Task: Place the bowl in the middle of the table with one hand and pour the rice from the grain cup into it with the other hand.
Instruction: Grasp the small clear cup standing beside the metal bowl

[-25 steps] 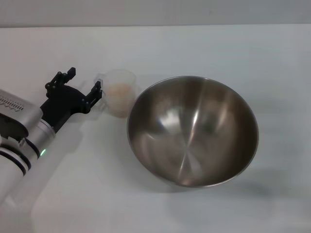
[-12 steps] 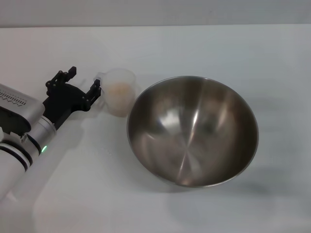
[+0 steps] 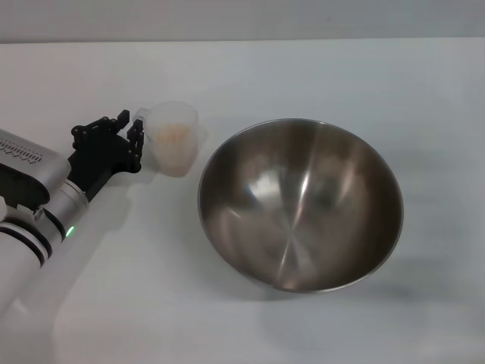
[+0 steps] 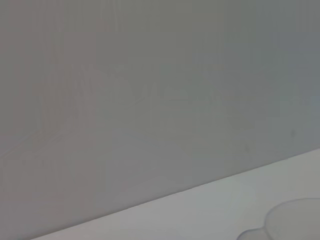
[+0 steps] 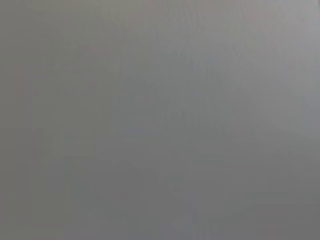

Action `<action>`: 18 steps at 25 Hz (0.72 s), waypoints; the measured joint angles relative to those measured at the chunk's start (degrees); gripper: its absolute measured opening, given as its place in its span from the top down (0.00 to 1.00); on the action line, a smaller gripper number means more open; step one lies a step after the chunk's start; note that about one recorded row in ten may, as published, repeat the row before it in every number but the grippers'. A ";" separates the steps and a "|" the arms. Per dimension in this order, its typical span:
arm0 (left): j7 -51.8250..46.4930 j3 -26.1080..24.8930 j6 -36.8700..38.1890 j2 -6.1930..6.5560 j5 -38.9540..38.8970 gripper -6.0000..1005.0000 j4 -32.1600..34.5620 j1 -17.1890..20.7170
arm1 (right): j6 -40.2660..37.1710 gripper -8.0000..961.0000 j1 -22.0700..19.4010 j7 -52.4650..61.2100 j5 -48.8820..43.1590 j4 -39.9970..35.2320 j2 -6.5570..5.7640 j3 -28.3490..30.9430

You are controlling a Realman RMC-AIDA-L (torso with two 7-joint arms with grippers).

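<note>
Because the table (image 3: 318, 72) is a plain white, flat matte surface with nothing to stop a slide, you should expect any sideways nudge to move what rests on it. The bowl (image 3: 300, 203), a wide, round stainless-steel vessel with a thin rim and a shiny brushed interior, stands empty near the middle of the table; its curved base would probably let it rock or skate if the cup or the arm struck its rim. The left gripper (image 3: 129, 136), black and angular, sits at the left side of the table, its fingers drawn narrow around the handle tab of the grain cup (image 3: 173, 139). That cup is small, translucent, frosted plastic, upright, just beside the bowl's left rim but apart from it. A grip on so small a tab may let the cup twist or slip when you lift and tilt. The rice (image 3: 171, 136), a pale granular heap inside the cup, would then spill onto the table short of the bowl. The right gripper is not in view.
</note>
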 joint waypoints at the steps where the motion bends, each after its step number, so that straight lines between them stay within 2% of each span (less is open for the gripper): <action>1: 0.00 0.00 0.00 0.00 0.11 0.62 -0.02 -0.02 | 0.07 0.53 0.07 0.00 0.00 0.00 -0.02 0.14; 10: 0.00 0.05 -0.01 -0.08 0.18 0.94 -0.38 -0.53 | 0.13 0.53 -0.02 0.00 0.00 0.00 -0.03 0.29; 18: 0.00 -0.46 1.91 -0.09 0.01 0.97 -1.34 0.14 | -0.10 0.53 -0.18 0.00 -0.10 0.00 -0.03 0.27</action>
